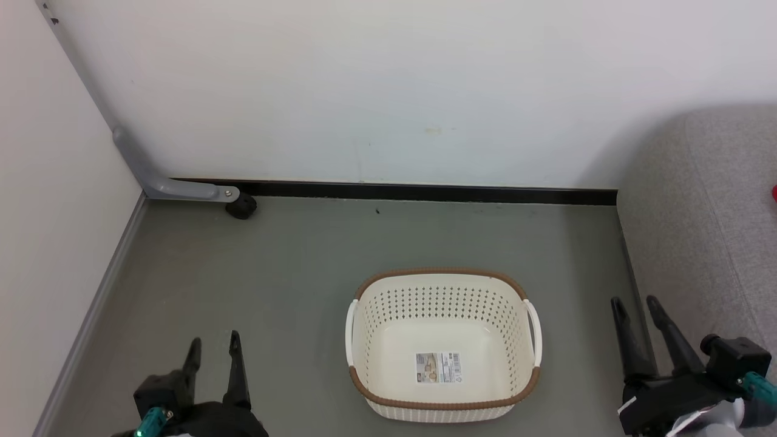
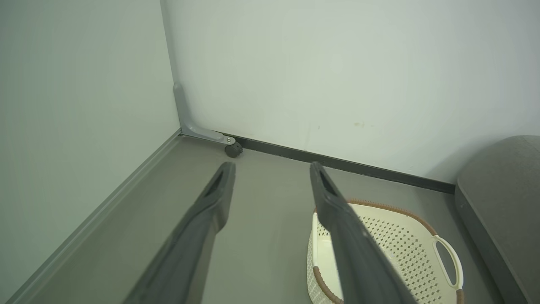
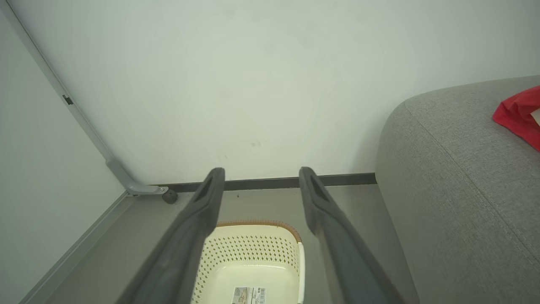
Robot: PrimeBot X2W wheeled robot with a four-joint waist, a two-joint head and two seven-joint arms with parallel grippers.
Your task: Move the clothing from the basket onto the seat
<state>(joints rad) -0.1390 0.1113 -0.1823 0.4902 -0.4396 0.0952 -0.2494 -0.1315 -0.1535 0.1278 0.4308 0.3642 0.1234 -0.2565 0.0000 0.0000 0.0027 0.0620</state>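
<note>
From the head camera we see the basket [image 1: 443,301] standing upright on the grey floor [image 1: 273,273], its bare bottom showing a label [image 1: 438,367]. The left gripper [image 1: 215,338] hangs at the lower left, apart from the basket, its fingers spread with nothing between them. The right gripper [image 1: 634,300] sits at the lower right, fingers likewise spread and holding nothing, over the gap between the basket and the seat [image 1: 698,230]. At the right edge, on the seat, we catch a small sliver of red [image 1: 774,193]; it may be the clothing, but too little shows to be sure.

In the left wrist view, the left gripper [image 2: 271,165] points toward the corner of the room, its two fingers wide apart. The basket [image 2: 392,245] lies beside the right-hand finger, and the seat [image 2: 502,185] is beyond it.

In the right wrist view, the right gripper [image 3: 261,170] has its fingers parted above the basket [image 3: 253,249]. There we see the clothing [image 3: 517,112] plainly, a red bundle lying on top of the seat [image 3: 455,169], well apart from the basket.
</note>
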